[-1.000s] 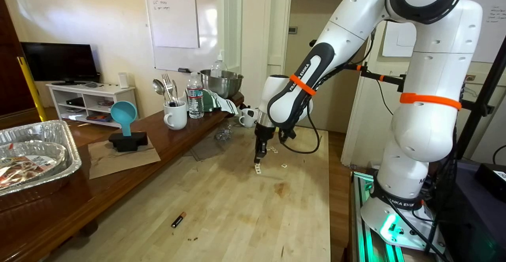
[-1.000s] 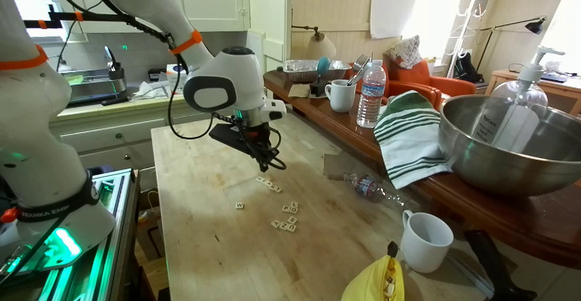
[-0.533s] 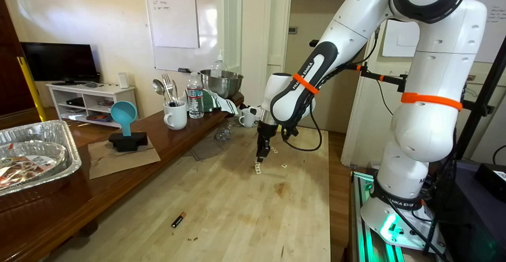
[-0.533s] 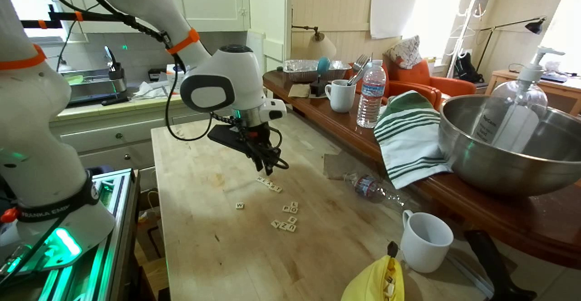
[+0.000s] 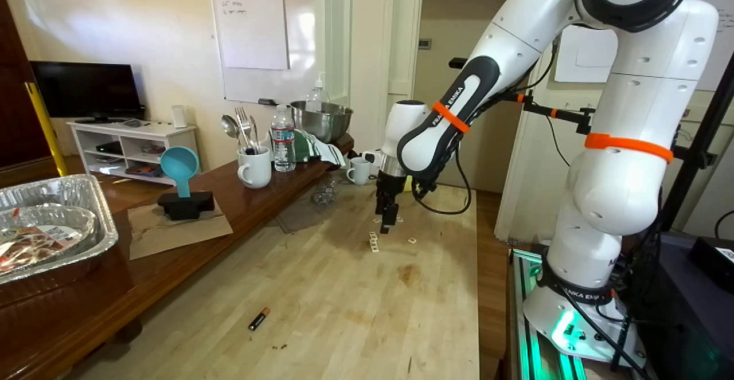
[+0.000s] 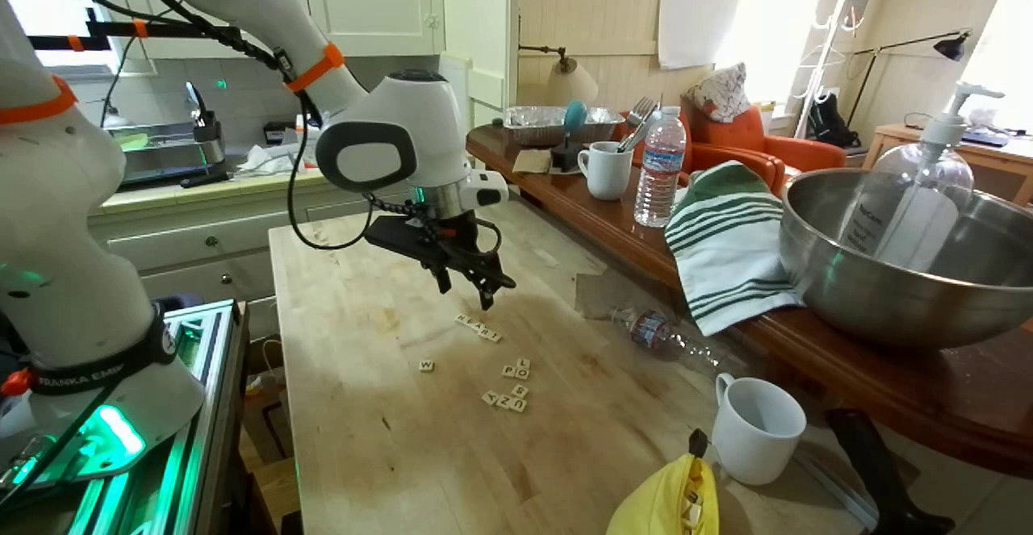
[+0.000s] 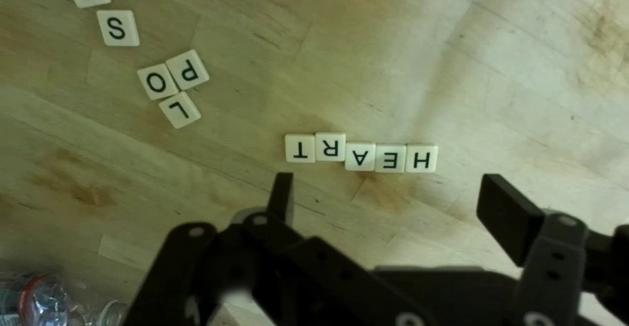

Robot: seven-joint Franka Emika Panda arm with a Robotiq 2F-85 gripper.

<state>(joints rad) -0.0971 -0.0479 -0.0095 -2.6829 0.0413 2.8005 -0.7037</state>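
Your claw (image 7: 386, 191): spread wide, holding nothing.
Wrist view: your HEART letter tiles (image 7: 360, 157) lie on the bench (image 7: 275, 87) just right of frame centre; L-O-P tiles (image 7: 168, 84) sit upper left.

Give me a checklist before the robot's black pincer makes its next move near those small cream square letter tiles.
1. Black two-fingered pincer open: ok, fingers wide apart.
2. Pincer empty: ok, nothing gripped.
3. Small cream square letter tiles spelling HEART flat on the pale wooden table: ok.
4. That row straight: not ok, two tiles sit out of line.
5. Clear plastic bottle lying apart from the tiles: ok.
6. Pincer's exact height above the tiles: cannot tell.
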